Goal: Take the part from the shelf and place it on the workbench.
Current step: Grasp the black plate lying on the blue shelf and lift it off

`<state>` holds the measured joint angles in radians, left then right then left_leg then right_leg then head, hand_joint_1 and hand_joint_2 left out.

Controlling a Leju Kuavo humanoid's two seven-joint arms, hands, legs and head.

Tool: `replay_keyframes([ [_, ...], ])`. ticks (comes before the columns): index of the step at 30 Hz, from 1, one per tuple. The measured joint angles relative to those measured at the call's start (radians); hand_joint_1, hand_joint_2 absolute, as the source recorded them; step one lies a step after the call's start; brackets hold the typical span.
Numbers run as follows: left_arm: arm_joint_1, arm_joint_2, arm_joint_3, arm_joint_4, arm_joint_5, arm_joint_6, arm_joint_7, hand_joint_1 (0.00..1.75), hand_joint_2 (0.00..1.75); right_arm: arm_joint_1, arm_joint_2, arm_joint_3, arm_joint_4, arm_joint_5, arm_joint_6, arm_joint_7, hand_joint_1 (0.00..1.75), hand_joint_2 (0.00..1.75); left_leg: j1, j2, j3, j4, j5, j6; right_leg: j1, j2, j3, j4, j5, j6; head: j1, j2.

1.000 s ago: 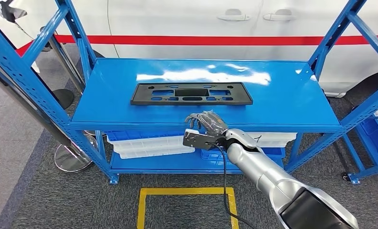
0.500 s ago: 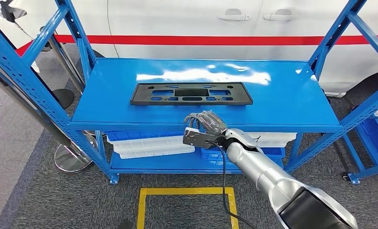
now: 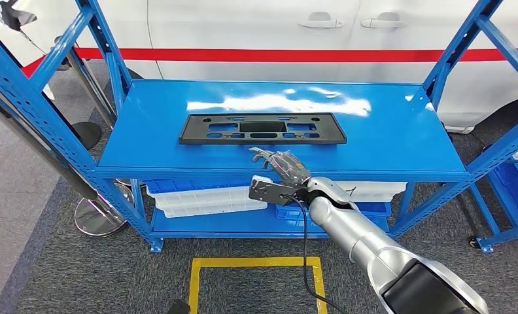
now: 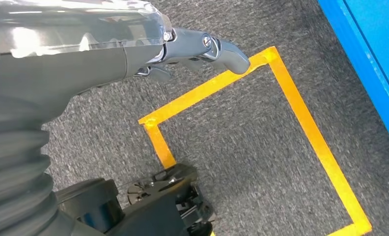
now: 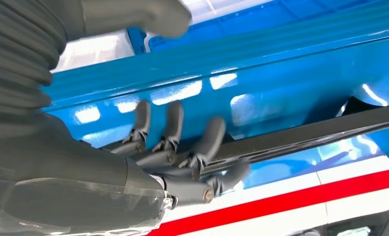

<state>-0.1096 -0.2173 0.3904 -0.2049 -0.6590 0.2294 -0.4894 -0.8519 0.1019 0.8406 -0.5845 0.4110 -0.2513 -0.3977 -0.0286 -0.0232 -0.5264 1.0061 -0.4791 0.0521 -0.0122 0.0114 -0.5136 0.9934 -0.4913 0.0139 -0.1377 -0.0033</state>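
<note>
The part, a flat black plastic plate (image 3: 261,128) with several cut-outs, lies on the blue top shelf (image 3: 387,131) near its middle. My right hand (image 3: 279,165) hovers over the shelf's front edge, just short of the plate, empty, fingers spread and reaching toward it. In the right wrist view the fingers (image 5: 173,132) stretch out above the glossy shelf, with the plate's dark edge (image 5: 320,132) just beyond them. My left hand (image 4: 192,49) hangs over the carpet with its fingers curled and nothing in it.
Blue uprights (image 3: 53,124) and diagonal braces frame the shelf on both sides. White trays (image 3: 204,199) sit on the lower shelf. A white car with a red stripe (image 3: 276,55) stands behind. Yellow floor tape (image 3: 256,265) marks a square on the grey carpet.
My right hand has barely moved at the shelf edge, but its fingers have opened. The plate has not moved.
</note>
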Motion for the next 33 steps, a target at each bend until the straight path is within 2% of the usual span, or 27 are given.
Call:
replay_keyframes([
  [1,0.0,0.0,-0.002,0.0,0.0,-0.002,-0.003,0.0,0.0,0.0,0.0,0.0,-0.003,0.002,-0.001,0.0,0.0,1.75,0.0,0.0,0.0,0.0,0.0,0.0,0.0,0.0,0.0,0.0,0.0,0.0,0.0,0.0],
  [14,0.001,-0.001,-0.027,0.0,-0.004,0.002,0.014,0.0,0.0,-0.037,-0.043,-0.042,-0.094,0.032,-0.009,0.004,0.0,1.75,0.0,0.0,0.0,0.0,0.0,0.0,0.0,0.0,0.0,0.0,0.0,0.0,0.0,0.0],
  [15,0.001,0.0,-0.028,0.0,-0.003,0.002,0.024,0.0,0.44,-0.05,-0.044,-0.042,-0.096,0.035,0.0,0.012,0.0,1.75,0.0,0.0,0.0,0.0,0.0,0.0,0.0,0.0,0.0,0.0,0.0,0.0,0.0,0.0],
  [18,0.003,0.002,-0.028,0.0,0.009,-0.007,0.086,0.0,1.75,-0.093,-0.035,-0.042,-0.09,0.029,0.067,0.059,0.0,0.44,0.0,0.0,0.0,0.0,0.0,0.0,0.0,0.0,0.0,0.0,0.0,0.0,0.0,0.0],
  [19,0.004,0.004,-0.027,0.0,0.016,-0.014,0.115,0.0,1.75,-0.11,-0.026,-0.041,-0.079,0.019,0.111,0.086,0.0,0.0,0.0,0.0,0.0,0.0,0.0,0.0,0.0,0.0,0.0,0.0,0.0,0.0,0.0,0.0],
  [23,0.013,0.014,-0.012,0.0,0.055,-0.05,0.222,0.0,1.75,-0.171,0.036,-0.041,0.015,-0.042,0.324,0.198,0.0,1.75,0.0,0.0,0.0,0.0,0.0,0.0,0.0,0.0,0.0,0.0,0.0,0.0,0.0,0.0],
  [26,0.023,0.019,0.01,0.0,0.094,-0.078,0.242,0.0,1.75,-0.181,0.072,-0.04,0.08,-0.077,0.395,0.224,0.0,1.75,0.001,-0.001,0.0,0.0,0.0,0.0,0.001,-0.001,0.0,0.0,0.0,0.0,0.0,0.0],
  [30,0.027,0.021,0.05,0.001,0.149,-0.126,0.258,0.0,0.0,-0.179,0.091,-0.038,0.138,-0.101,0.418,0.228,0.0,1.75,0.001,-0.001,-0.001,0.0,0.0,0.0,0.0,-0.001,0.0,0.0,0.0,0.0,0.0,0.0],
  [33,0.028,0.021,0.078,0.002,0.173,-0.151,0.271,0.0,0.0,-0.177,0.1,-0.033,0.166,-0.128,0.426,0.234,0.0,1.75,0.0,-0.001,-0.001,0.0,0.0,0.0,0.0,-0.001,0.0,0.0,0.0,0.0,0.0,0.0],
])
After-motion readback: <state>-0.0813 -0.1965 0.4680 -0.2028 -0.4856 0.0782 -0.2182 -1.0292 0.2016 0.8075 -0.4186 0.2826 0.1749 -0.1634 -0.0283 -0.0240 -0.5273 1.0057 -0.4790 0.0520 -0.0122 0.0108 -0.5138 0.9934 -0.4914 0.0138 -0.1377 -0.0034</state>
